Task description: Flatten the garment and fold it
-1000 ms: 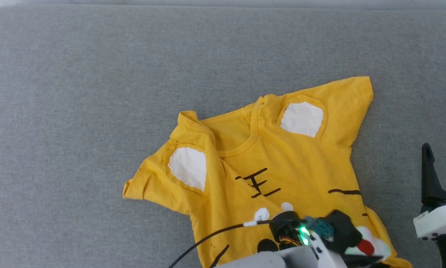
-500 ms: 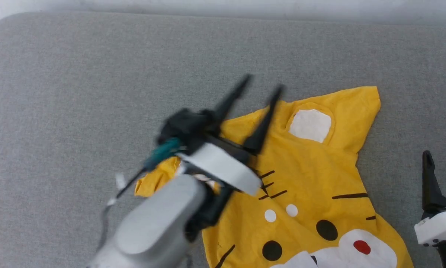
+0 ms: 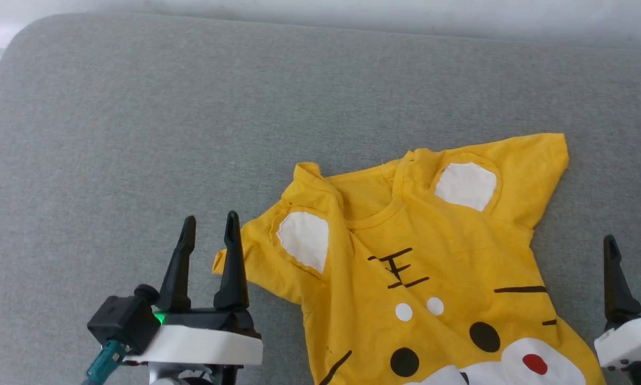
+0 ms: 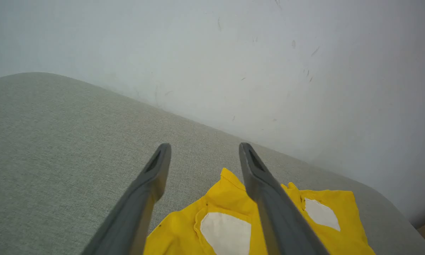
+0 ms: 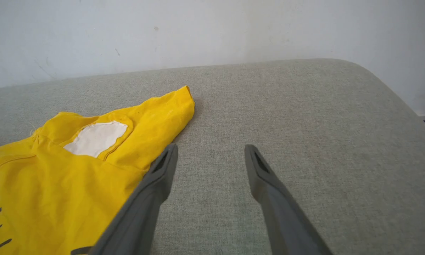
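One mustard-yellow T-shirt (image 3: 438,278) lies print-up on the grey fabric surface (image 3: 138,133), its left-hand sleeve rumpled. It looks light and limp, probably best pinched at sleeve hems or shoulders. Left tool (image 3: 210,219) and right tool (image 3: 633,241) flank it, fingers apart, empty.

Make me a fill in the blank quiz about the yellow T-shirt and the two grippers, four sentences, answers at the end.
1. The garment lies on the grey surface with its printed side facing ____.
2. The left gripper and the right gripper are both ____, holding nothing.
3. The two ear patches beside the collar are coloured ____.
4. The left gripper's tips stand beside one short ____ of the garment.

Answers: up; open; white; sleeve
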`<state>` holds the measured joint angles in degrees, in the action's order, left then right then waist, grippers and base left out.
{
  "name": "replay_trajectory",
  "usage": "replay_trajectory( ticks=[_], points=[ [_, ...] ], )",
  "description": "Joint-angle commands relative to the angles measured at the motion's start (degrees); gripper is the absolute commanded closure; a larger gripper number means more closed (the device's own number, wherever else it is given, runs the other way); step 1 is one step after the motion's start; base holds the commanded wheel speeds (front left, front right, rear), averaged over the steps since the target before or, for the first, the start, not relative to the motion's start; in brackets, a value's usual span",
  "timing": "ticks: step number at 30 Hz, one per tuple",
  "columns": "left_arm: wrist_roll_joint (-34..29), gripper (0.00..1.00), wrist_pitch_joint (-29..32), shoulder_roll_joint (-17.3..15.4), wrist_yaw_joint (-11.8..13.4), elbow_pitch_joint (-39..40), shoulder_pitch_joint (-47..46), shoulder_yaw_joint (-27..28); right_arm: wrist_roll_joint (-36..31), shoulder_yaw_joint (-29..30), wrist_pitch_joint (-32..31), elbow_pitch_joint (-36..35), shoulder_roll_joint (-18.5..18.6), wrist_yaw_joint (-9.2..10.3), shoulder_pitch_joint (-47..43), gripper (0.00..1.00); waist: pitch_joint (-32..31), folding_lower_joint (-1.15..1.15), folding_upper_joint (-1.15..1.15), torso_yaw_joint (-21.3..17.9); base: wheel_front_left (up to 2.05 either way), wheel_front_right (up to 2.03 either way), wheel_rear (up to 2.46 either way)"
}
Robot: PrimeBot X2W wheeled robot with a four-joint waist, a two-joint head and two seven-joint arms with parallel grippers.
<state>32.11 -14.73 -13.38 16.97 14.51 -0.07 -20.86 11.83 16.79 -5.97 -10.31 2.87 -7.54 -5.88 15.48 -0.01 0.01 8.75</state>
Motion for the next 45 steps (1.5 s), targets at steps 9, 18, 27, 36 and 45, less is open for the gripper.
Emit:
replay_trajectory(
  ticks=[9,18,27,36,45],
  points=[
    [-5.19,0.0,-0.26,6.56,-7.46,-0.65,-0.99,3.87,-1.96,-5.24,-12.23,-6.08,6.92,0.05,13.36,0.0,4.57,0.01,-0.01,3.55,0.0,0.0,0.0],
    [-6.35,0.0,-0.27,10.01,-11.71,-3.42,-3.61,3.97,1.61,-6.82,-30.51,4.11,19.01,0.05,25.1,0.0,10.65,0.01,-0.01,6.38,0.0,0.0,0.0],
    [-5.17,0.0,-0.27,10.47,-12.4,-4.1,-5.16,3.4,3.05,-8.66,-34.46,12.39,20.07,0.05,26.79,1.0,12.51,0.01,-0.01,9.11,0.0,0.0,0.0],
    [-6.2,0.0,-0.27,10.49,-12.15,-5.24,-4.65,3.99,0.85,-3.89,-27.26,13.98,20.07,0.05,29.19,1.0,9.1,0.01,-0.01,6.46,0.0,0.0,0.0],
    [-6.92,0.0,-0.27,10.49,-12.6,-6.74,-3.76,4.01,-6.82,11.1,-20.05,17.78,23.03,0.05,24.14,1.0,6.53,0.01,-0.01,4.92,0.0,0.0,0.0]
  ],
)
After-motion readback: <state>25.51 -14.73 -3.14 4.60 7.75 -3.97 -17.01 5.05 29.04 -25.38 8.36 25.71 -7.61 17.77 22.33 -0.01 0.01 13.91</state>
